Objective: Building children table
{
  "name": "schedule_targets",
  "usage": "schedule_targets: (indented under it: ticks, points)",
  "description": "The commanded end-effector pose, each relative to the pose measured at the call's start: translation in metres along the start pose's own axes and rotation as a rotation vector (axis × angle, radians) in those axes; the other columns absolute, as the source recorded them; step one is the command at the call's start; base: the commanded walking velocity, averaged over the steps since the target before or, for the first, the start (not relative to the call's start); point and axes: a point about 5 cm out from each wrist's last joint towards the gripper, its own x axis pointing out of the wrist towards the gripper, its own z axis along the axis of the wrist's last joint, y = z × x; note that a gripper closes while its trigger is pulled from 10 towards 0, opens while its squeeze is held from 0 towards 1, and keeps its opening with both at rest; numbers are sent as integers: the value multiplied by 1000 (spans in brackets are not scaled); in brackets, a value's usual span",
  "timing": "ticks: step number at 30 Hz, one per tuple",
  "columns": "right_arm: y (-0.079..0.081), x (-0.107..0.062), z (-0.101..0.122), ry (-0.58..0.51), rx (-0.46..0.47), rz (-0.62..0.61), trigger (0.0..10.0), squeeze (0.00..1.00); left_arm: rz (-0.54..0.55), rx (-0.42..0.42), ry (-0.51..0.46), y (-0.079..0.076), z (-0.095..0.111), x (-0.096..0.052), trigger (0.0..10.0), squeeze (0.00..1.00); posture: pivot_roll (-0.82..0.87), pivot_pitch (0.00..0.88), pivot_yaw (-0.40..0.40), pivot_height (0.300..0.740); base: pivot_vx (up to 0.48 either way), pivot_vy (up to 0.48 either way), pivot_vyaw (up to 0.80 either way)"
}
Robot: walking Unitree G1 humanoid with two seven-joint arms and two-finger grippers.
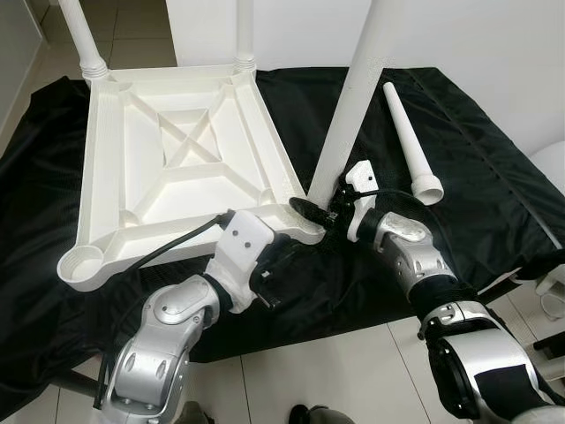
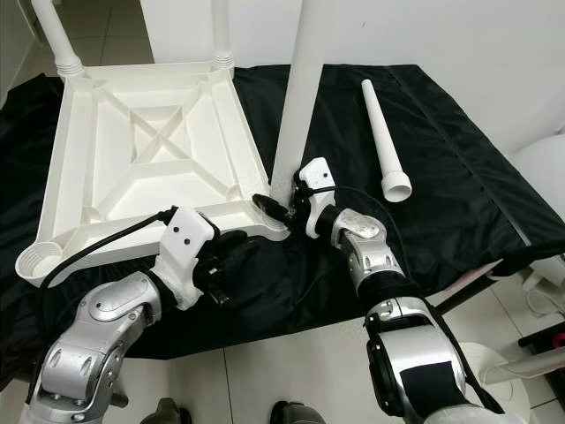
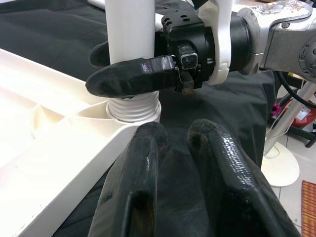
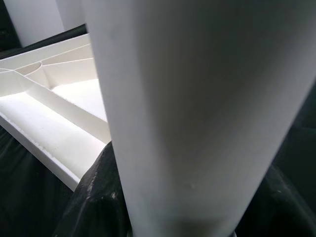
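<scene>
Tabletop (image 1: 177,150), white and upside down, lies on a black cloth (image 1: 494,177) over the bench. Three legs stand in its corner sockets: two at the far corners (image 1: 84,35) (image 1: 244,31) and one at the near right corner (image 1: 357,84). A fourth leg (image 1: 410,146) lies loose on the cloth to the right. One socket (image 1: 81,263), near left, is empty. The right pincer (image 3: 131,79) is clamped on the near right leg just above its threaded base. The left pincer (image 3: 180,163) hangs just beside that corner, fingers nearly together, holding nothing.
</scene>
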Motion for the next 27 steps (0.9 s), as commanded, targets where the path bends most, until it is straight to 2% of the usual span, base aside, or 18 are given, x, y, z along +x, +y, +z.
schedule_targets:
  ticks: [1,10,14,17,22,24,25,26,27]
  points:
    - [-2,-5,-10,51,23,-10,10000,0,70,-4,-4,2,0,1,10000,0,31,135,-30,740,0,0,0]
    - [3,1,-15,50,97,-46,10000,0,69,-7,-1,1,-1,-1,10000,0,33,139,-32,740,0,0,0]
    - [3,5,-16,70,86,-143,10000,0,71,-8,0,1,-1,-1,10000,0,37,141,-38,740,0,0,0]
    - [6,11,-16,57,155,-206,10000,0,75,-11,0,1,-1,-2,10000,0,36,141,-44,740,0,0,0]
    - [12,17,-18,80,177,-313,10000,0,75,-15,1,0,-2,-2,10000,0,36,139,-50,740,0,0,0]
    - [16,19,-18,84,172,-404,10000,0,70,-19,1,-1,-2,-2,10000,0,37,138,-56,740,0,0,0]
    - [16,19,-18,84,172,-404,10000,0,70,-19,1,-1,-2,-2,10000,0,37,138,-56,740,0,0,0]
    - [25,21,-16,68,202,-508,10000,0,70,-19,2,-1,-3,-2,10000,0,37,137,-60,740,0,0,0]
    - [25,21,-16,68,202,-508,10000,0,70,-19,2,-1,-3,-2,10000,0,37,137,-60,740,0,0,0]
